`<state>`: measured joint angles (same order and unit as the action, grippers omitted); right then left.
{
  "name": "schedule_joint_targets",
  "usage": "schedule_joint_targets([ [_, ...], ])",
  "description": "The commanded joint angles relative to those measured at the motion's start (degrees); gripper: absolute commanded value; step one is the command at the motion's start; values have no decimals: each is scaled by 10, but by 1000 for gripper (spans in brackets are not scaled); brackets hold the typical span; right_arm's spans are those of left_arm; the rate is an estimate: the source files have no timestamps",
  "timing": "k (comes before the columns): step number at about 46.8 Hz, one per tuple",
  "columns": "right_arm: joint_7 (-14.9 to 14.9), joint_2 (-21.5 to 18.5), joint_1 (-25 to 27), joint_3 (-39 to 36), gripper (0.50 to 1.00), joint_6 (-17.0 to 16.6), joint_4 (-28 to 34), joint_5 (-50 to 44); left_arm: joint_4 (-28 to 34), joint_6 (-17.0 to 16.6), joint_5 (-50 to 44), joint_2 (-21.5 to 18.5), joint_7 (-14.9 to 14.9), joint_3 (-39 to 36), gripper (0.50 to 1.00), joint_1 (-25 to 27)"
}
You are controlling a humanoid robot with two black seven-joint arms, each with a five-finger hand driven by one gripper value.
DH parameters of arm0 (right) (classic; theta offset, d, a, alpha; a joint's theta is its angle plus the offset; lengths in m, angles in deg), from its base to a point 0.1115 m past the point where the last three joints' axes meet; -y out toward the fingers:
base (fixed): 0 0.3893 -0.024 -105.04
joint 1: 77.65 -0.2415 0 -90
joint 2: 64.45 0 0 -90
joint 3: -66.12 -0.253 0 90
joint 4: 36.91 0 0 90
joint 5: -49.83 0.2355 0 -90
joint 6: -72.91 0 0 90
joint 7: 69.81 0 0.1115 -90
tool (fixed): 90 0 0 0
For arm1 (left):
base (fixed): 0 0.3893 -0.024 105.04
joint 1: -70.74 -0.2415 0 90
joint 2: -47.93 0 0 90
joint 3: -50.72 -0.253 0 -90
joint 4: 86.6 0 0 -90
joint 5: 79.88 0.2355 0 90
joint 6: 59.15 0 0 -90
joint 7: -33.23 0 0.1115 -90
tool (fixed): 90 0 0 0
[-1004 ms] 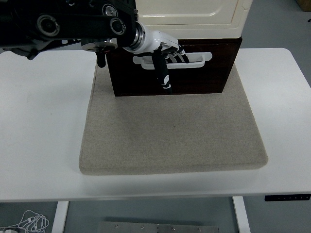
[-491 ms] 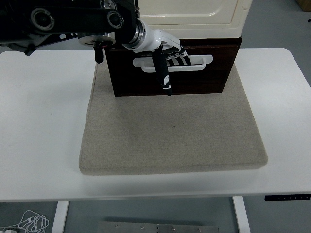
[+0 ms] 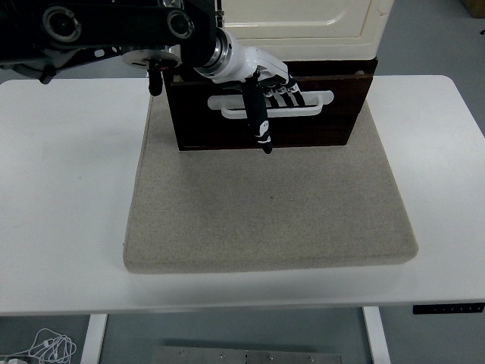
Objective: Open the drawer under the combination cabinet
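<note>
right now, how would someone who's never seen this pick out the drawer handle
Find the cream cabinet at the table's far edge, standing on a beige mat. Below it is the dark brown drawer front. The handle is the white horizontal bar across it, the only pale part there, with the left hand hooked over it.

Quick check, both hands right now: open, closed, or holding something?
Left hand: fingers hooked into the white handle of the dark drawer, gripping it.
Right hand: not in view.
</note>
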<state>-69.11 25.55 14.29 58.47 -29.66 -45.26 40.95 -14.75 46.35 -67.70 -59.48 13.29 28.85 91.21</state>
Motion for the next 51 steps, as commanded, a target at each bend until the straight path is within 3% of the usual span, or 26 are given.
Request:
schedule_joint_targets([
  [1, 0, 0, 0, 0, 926, 0, 0, 0, 1, 6, 0, 0, 0, 2, 1000, 1],
  [28, 0, 0, 0, 0, 926, 0, 0, 0, 4, 17, 0, -1, 0, 4, 1000, 3],
  [51, 0, 0, 0, 0, 926, 0, 0, 0, -1, 6, 0, -1, -1, 4, 1000, 2],
])
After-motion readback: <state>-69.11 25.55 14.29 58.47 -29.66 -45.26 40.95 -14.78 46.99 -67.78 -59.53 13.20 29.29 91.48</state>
